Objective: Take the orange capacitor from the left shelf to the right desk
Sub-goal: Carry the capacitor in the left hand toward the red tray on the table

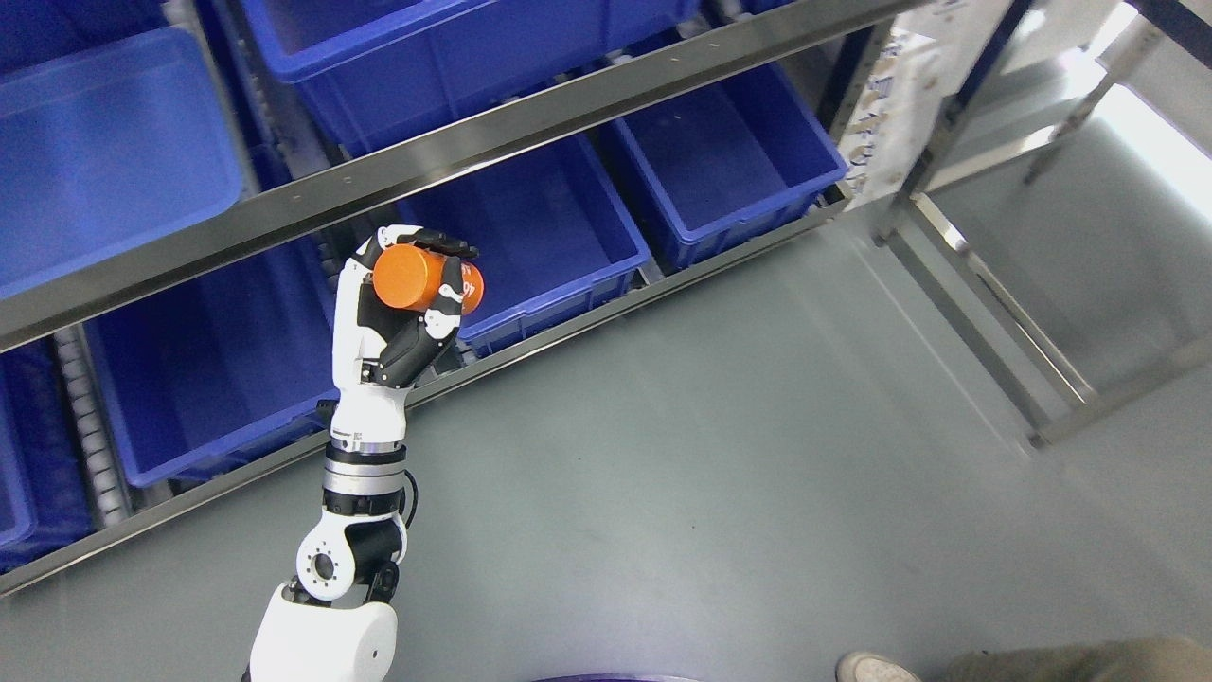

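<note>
A: What is held, and how?

B: A smooth orange capacitor (426,278), cylindrical with a flat round end, is clasped in the left hand (402,308). Jointed white and black fingers (445,305) are wrapped around its barrel.

A: Which way is it laid?

B: Its long axis is set from 10 toward 4 o'clock, the flat face turned to 10. It is seen over the front rim of a glossy blue plastic bin (530,237), beneath the steel shelf rail (454,152).

A: What is obscured?

B: White print on the barrel is partly covered by fingers. At 5 o'clock a shoe (876,669) is cut off by the edge.
</note>
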